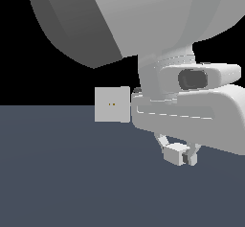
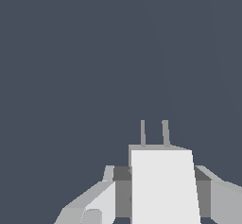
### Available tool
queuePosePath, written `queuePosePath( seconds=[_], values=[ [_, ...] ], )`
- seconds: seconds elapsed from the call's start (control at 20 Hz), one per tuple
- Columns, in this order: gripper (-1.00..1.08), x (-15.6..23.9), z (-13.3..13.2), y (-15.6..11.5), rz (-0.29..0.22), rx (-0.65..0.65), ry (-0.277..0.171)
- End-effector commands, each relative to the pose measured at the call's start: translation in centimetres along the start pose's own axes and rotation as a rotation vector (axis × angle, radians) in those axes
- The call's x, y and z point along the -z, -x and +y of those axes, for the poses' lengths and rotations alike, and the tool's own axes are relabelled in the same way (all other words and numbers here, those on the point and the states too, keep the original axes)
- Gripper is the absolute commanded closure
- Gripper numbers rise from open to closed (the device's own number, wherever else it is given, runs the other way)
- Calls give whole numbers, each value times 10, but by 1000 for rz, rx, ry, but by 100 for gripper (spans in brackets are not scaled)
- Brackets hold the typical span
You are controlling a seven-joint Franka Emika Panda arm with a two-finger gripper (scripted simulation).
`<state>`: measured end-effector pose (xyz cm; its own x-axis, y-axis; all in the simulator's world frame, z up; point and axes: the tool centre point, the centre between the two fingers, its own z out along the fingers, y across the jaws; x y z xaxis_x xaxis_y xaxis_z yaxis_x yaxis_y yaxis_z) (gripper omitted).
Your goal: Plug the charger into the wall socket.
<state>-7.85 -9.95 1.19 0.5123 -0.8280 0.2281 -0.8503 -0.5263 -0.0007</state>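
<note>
Already I have the charger (image 2: pixel 163 185) pinched between my fingers (image 2: pixel 94 204), so the pickup looks done and the step in hand is carrying it to the wall socket (image 1: pixel 112 104)

Going from the exterior view's left: the wall socket stands upright on the dark floor (image 1: pixel 57 173), a flat white square with two tiny orange holes at the middle of its face. Just to its right my arm's big white body (image 1: pixel 191 116) fills the frame but hides none of the socket. Further right and lower, my gripper (image 1: pixel 182 155) hangs under the arm, closed on the small white charger, which is held above the floor and well apart from the socket

In the wrist view the charger's two prongs (image 2: pixel 153 133) stick out ahead of the box, pointing at bare floor; the socket is not in that view at all

Next, I judge, I must swing the charger round until its prongs face the socket's front, line the two prongs up with the two holes, then push straight in. A slight twist would make the prongs miss such small holes
</note>
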Motion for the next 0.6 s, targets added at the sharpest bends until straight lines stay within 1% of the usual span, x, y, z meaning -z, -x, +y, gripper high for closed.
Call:
queuePosePath(
  seconds=[0.0,0.35,0.55],
  values=[
    [108,0,0,0,0,0,0],
    [108,0,-1,0,0,4,-1],
    [108,4,-7,0,1,39,-9]
  ],
)
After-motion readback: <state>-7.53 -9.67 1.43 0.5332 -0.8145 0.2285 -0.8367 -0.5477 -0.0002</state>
